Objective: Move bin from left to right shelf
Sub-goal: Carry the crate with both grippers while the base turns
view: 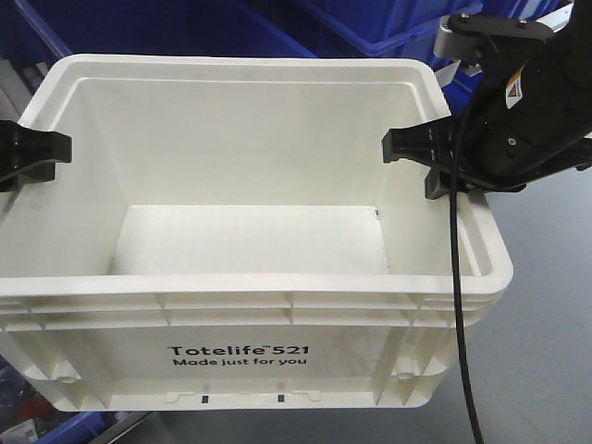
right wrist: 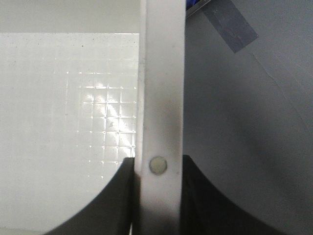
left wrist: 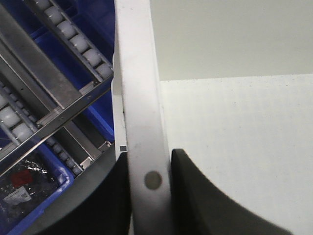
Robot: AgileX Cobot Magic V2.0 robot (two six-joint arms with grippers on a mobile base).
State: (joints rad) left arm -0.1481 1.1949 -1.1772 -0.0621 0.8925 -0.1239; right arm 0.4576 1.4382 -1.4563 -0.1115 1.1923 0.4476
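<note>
Both claws are on! The left claw (left wrist: 149,164) is clamped over the left rim of the bin (view: 277,319), one finger inside the wall and one outside. The right claw (right wrist: 157,165) pinches the opposite rim the same way. The empty white bin fills the centre of the front view, with blue bins (view: 370,23) along the top and roller rails (left wrist: 63,32) upper left in the left wrist view. This looks like the carry step. The next move calls for both arms to travel right together, level and gripping firmly.
</note>
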